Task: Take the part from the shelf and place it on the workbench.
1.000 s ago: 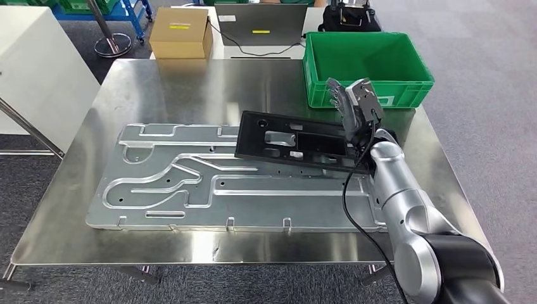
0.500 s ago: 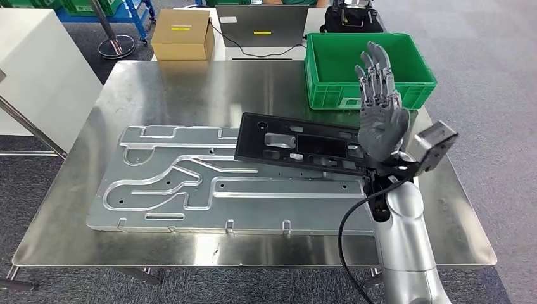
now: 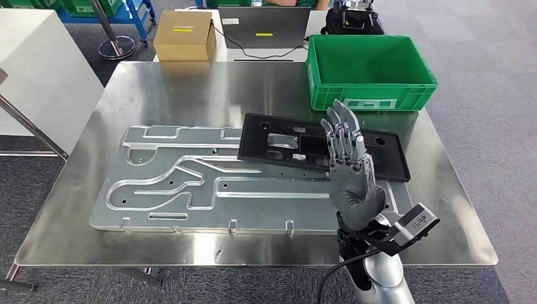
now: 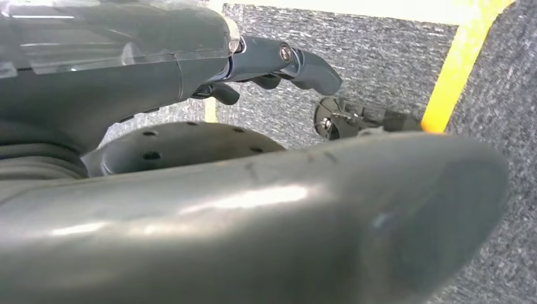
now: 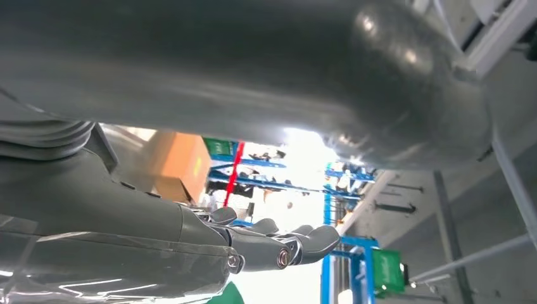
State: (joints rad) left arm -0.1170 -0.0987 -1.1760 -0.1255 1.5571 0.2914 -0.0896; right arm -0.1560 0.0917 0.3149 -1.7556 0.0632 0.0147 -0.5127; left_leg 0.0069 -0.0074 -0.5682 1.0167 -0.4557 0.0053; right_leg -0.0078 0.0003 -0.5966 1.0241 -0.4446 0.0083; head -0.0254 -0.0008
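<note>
The black part (image 3: 297,147) lies lengthwise left-to-right on the workbench (image 3: 190,85); right hand (image 3: 350,177) spread, empty

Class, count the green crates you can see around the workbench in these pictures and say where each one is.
At least 3. One big green crate sits on the workbench's far right corner; parts of at least two more show at the blue rack at the far left. More may be out of frame.

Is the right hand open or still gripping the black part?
Open. The right hand is raised, fingers straight and holding nothing; the black part lies on the metal plate.
</note>
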